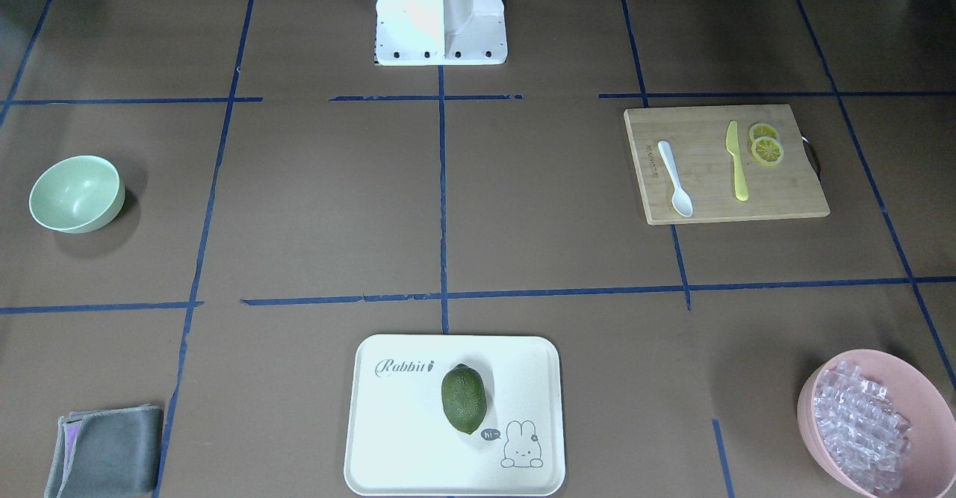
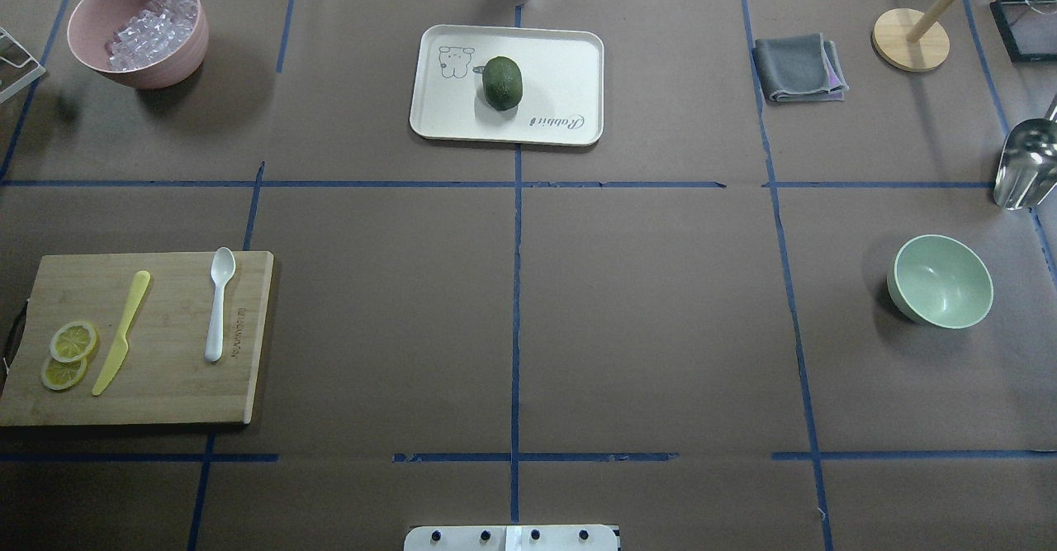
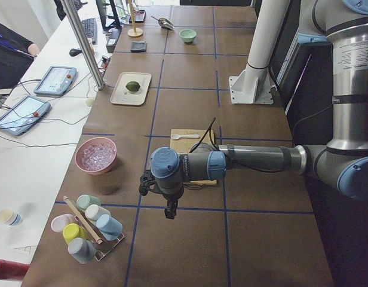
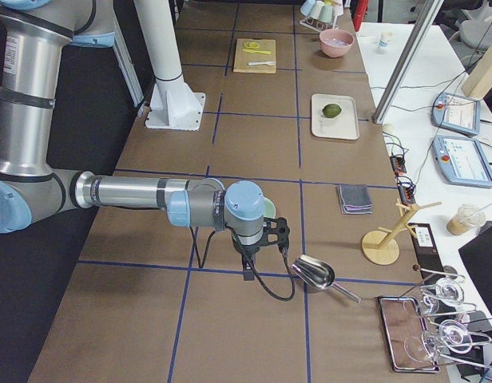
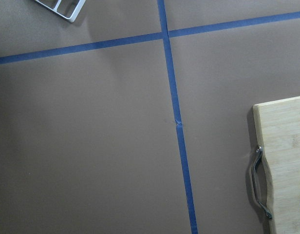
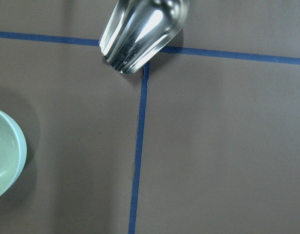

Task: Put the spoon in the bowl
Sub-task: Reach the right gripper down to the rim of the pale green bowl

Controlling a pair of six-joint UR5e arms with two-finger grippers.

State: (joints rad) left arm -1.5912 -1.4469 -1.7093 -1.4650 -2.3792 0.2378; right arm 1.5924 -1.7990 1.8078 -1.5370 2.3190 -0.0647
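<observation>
The white spoon (image 1: 674, 179) lies on a wooden cutting board (image 1: 792, 188), next to a yellow knife (image 1: 736, 160); it also shows in the overhead view (image 2: 219, 303). The mint-green bowl (image 1: 76, 193) stands empty at the table's other end (image 2: 941, 280); its rim shows in the right wrist view (image 6: 4, 156). My left gripper (image 3: 170, 210) hangs over the table beyond the board's end, far from the spoon. My right gripper (image 4: 247, 269) hangs just beyond the bowl. Both show only in the side views, so I cannot tell whether they are open or shut.
Lemon slices (image 2: 68, 355) lie on the board. A white tray (image 2: 561, 64) holds a green fruit (image 2: 502, 83). A pink bowl of clear cubes (image 2: 139, 29), a grey cloth (image 2: 799, 68), a metal scoop (image 2: 1024, 163) and a wooden stand (image 2: 910, 39) sit around the edges.
</observation>
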